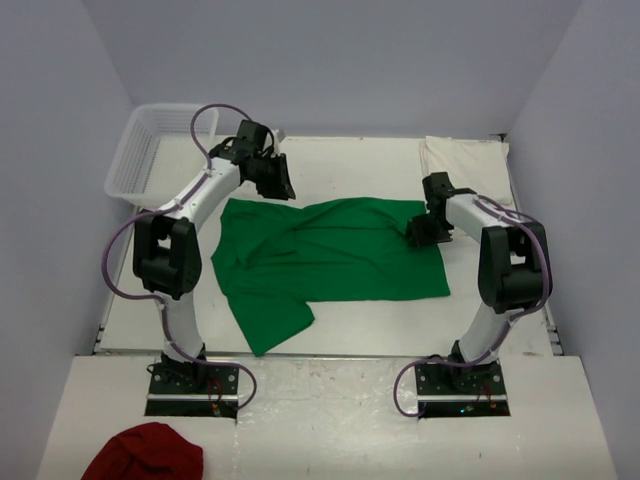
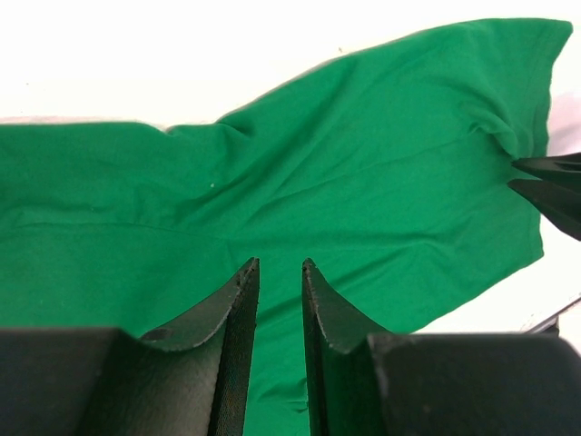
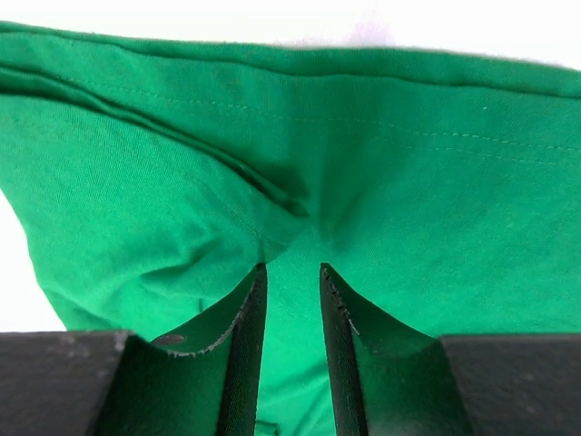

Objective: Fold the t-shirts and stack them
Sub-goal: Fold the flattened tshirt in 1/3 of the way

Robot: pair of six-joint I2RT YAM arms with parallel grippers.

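step: first fold, bright green cotton t-shirt (image 1: 330, 250) | my right fingers (image 3: 247, 336) part open over it | my left fingers (image 2: 238, 327): empty | next: left grabs, fold over

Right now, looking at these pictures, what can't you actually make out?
Dark red cloth: top view, cut off by the bottom edge.
Cream-white shirt: top view, too small to tell whether it is folded.

Green t-shirt (image 1: 330, 250) — soft matt cloth, lightly creased.
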